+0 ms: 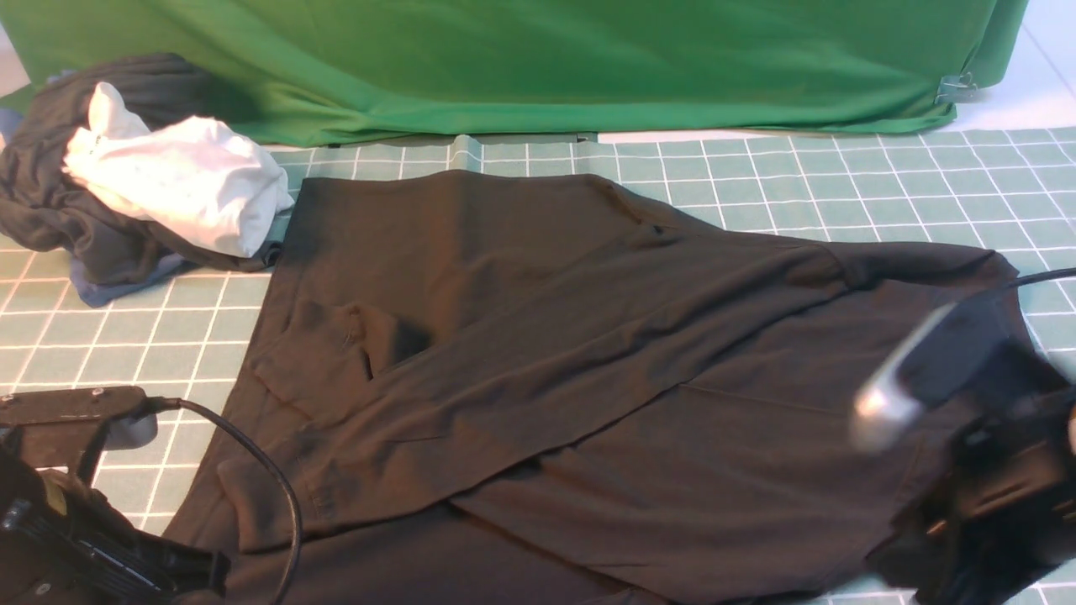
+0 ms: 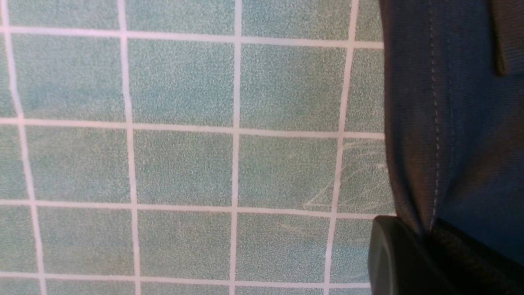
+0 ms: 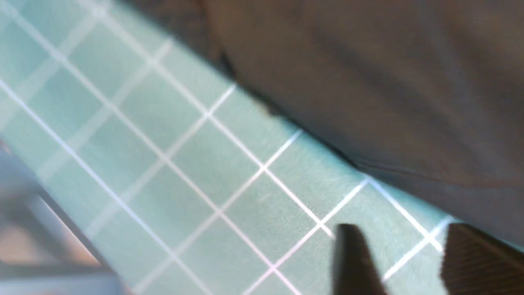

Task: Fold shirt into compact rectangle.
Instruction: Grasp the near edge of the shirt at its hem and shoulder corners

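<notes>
**A:** Both arms sit at the near edge of the shirt (image 1: 538, 353) in the front view: your left arm (image 1: 67, 512) at one corner, your right arm (image 1: 992, 454) at the other. The shirt is spread flat on the mat (image 1: 841, 193), with a sleeve laid slantwise across it.

**B:** What can't I read there?

**A:** Either set of jaws. The right arm is a blur over the cloth, the near hem is cut off by the frame, and no print or label shows. The pile (image 1: 126, 185) lies just beside the far left corner, and I cannot tell whether it touches. Keep the fold off it.

**B:** And the left wrist view?

**A:** The left gripper (image 2: 430, 246) is clenched on the shirt's stitched edge. The bite looks thin to me, so lift gently. I cannot tell how many layers it holds.

**B:** Right wrist view?

**A:** It's blurred, but the right gripper (image 3: 409, 262) is released. There is bare mat between its fingers (image 3: 352, 262), and the shirt's edge lies just beyond. Take a matching bite there first. Then, I'd say, raise both corners level and carry them away from you together, so the fold lands square.
</notes>
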